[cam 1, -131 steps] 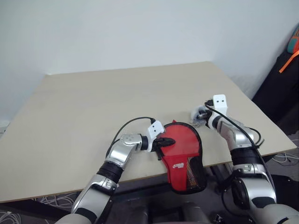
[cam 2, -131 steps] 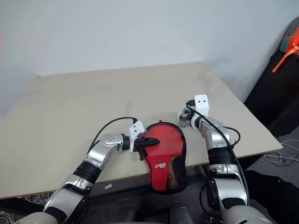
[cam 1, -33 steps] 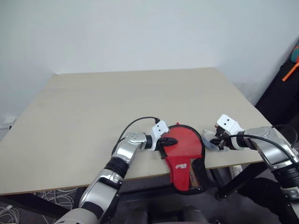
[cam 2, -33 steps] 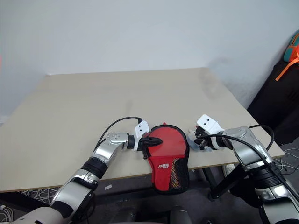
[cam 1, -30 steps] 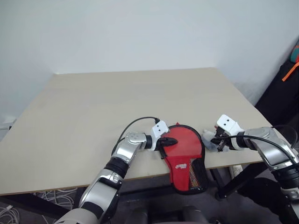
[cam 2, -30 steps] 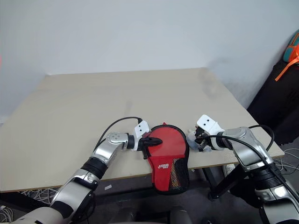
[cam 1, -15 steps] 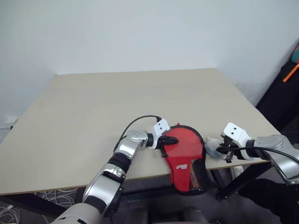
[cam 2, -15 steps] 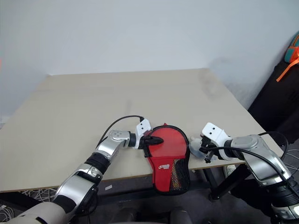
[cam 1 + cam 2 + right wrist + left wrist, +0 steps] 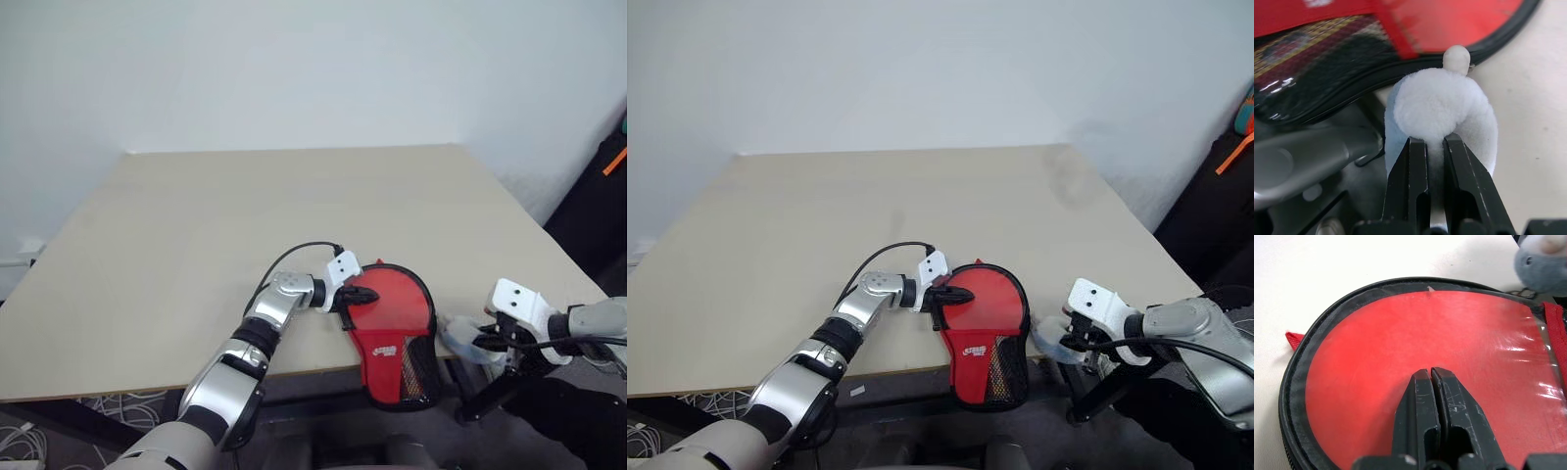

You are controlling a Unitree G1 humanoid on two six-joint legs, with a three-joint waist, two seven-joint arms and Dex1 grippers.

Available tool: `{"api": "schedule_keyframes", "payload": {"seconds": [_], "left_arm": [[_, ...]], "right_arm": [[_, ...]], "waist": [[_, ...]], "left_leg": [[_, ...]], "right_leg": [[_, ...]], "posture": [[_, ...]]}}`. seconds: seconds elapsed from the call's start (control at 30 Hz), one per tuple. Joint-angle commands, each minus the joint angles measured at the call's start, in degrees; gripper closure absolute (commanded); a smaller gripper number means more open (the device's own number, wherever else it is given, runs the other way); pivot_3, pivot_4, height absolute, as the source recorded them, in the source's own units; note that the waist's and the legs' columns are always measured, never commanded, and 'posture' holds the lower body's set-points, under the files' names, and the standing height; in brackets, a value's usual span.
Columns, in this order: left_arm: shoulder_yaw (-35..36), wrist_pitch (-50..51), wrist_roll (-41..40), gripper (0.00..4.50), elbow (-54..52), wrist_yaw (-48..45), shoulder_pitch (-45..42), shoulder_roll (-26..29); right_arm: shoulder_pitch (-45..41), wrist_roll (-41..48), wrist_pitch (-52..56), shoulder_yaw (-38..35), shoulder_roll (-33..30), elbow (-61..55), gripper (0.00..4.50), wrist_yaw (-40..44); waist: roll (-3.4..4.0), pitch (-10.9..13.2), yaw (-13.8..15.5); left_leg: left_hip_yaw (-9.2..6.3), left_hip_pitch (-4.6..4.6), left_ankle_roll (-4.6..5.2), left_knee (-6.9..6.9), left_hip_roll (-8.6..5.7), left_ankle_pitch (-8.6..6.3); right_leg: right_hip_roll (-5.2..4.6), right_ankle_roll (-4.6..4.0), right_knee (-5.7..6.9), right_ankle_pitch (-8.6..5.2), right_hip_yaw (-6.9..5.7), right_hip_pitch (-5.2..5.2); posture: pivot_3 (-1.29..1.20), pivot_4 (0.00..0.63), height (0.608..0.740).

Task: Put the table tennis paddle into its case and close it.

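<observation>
Case [image 9: 392, 318] lies at the counter's [image 9: 196, 225] near edge, mesh end hanging off. Left pincer [image 9: 1431, 377] fully closed, tips pressed on the case's red face, holding nothing. Right pincer [image 9: 1435, 147] pinches a pale fluffy lump [image 9: 1442, 115] just beside the case, past the counter edge.

Left gripper [image 9: 945, 294] pressed on red case [image 9: 982, 333] at table [image 9: 872, 215] edge; right gripper [image 9: 1070, 342] pinches a pale lump [image 9: 1050, 338]

Paddle handle out of sight inside the case [image 9: 392, 323]; zipper state unclear.
</observation>
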Motion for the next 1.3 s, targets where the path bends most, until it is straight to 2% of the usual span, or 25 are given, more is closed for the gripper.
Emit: {"api": "schedule_keyframes", "payload": {"seconds": [0.03, 0.33, 0.7, 0.97, 1.07, 1.3], "left_arm": [[-1.27, 1.25, 2.16, 4.50, 2.10, -0.95, 0.79, 0.19], [-0.92, 1.83, 2.33, 4.50, 2.24, -1.88, -0.21, 0.11], [-0.81, 1.86, 2.42, 4.50, 2.29, -2.36, -0.52, 0.00], [-0.70, 1.85, 2.44, 4.50, 2.26, -2.76, -0.48, 0.45], [-0.61, 1.66, 2.56, 4.50, 2.87, -2.62, -0.89, 0.38], [-0.28, 1.86, 2.52, 4.50, 3.82, -1.87, -1.77, -0.16]], "right_arm": [[2.29, 1.80, -2.87, -3.48, -2.13, -3.23, 4.49, 2.65], [10.98, 2.58, -9.64, -8.89, -5.22, -6.54, 4.49, 7.22], [20.80, 2.64, -14.23, -15.46, -6.54, -10.13, 4.49, 11.71], [28.67, 3.53, -16.78, -26.18, -6.14, -12.48, 4.49, 20.45], [29.24, 4.77, -17.31, -28.27, -5.87, -13.52, 4.49, 22.82], [26.19, 13.70, -12.46, -28.47, -4.71, -20.76, 4.49, 22.30]], "waist": [[0.02, 0.01, 0.00], [0.04, 0.01, 0.09], [0.00, 0.03, 0.34], [-0.02, 0.05, 0.33], [-0.03, 0.05, 0.27], [-0.05, 0.06, 0.29]], "left_leg": [[0.01, 0.00, 0.01, 0.00, 0.01, -0.01], [0.03, -0.11, 0.25, -0.01, 0.04, -0.29], [0.07, -0.14, 0.28, 0.02, 0.04, -0.37], [0.06, -0.13, 0.27, 0.06, 0.04, -0.37], [0.07, -0.08, 0.27, 0.06, 0.05, -0.38], [0.07, -0.08, 0.23, 0.06, 0.08, -0.40]], "right_leg": [[0.00, 0.00, -0.04, 0.00, 0.00, 0.01], [-0.03, 0.04, -0.53, 0.01, -0.05, 0.15], [-0.03, 0.10, -0.56, -0.02, -0.04, 0.12], [-0.03, 0.11, -0.55, -0.03, -0.05, 0.16], [-0.03, 0.11, -0.55, -0.02, -0.05, 0.18], [-0.02, 0.11, -0.55, -0.02, -0.07, 0.19]], "posture": [[0.00, 0.000, 0.740], [0.00, 0.000, 0.740], [0.00, 0.000, 0.740], [0.00, 0.000, 0.740], [0.00, 0.000, 0.740], [0.00, 0.000, 0.740]]}}
